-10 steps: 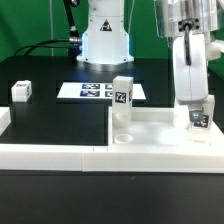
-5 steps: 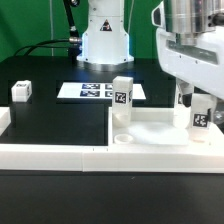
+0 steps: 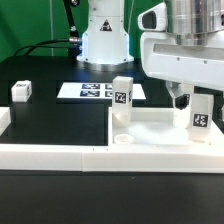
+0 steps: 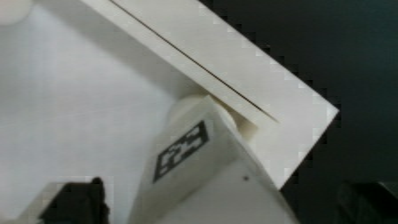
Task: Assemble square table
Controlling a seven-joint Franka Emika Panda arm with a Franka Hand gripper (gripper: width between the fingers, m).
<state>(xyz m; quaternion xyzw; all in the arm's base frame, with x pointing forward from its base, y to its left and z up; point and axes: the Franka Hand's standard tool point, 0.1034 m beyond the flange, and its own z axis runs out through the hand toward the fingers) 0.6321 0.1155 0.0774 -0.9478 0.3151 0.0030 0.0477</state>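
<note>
Presently, the claw (image 4: 222, 208) stands wide open and grips nothing, its fingers (image 4: 71, 200) either side of an upright leg (image 3: 200, 117) seated in a corner of the tabletop (image 3: 160, 125). A second and a third leg (image 3: 122, 96) stand in other corners. A fourth leg (image 3: 21, 91) sits well apart on the desk (image 3: 60, 120).

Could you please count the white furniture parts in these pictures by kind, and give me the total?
Legs: 4 (loose leg apart on the black table; middle leg upright at a corner of the tabletop; last two legs upright at the exterior view's right)
Tabletop: 1
Total: 5
</note>
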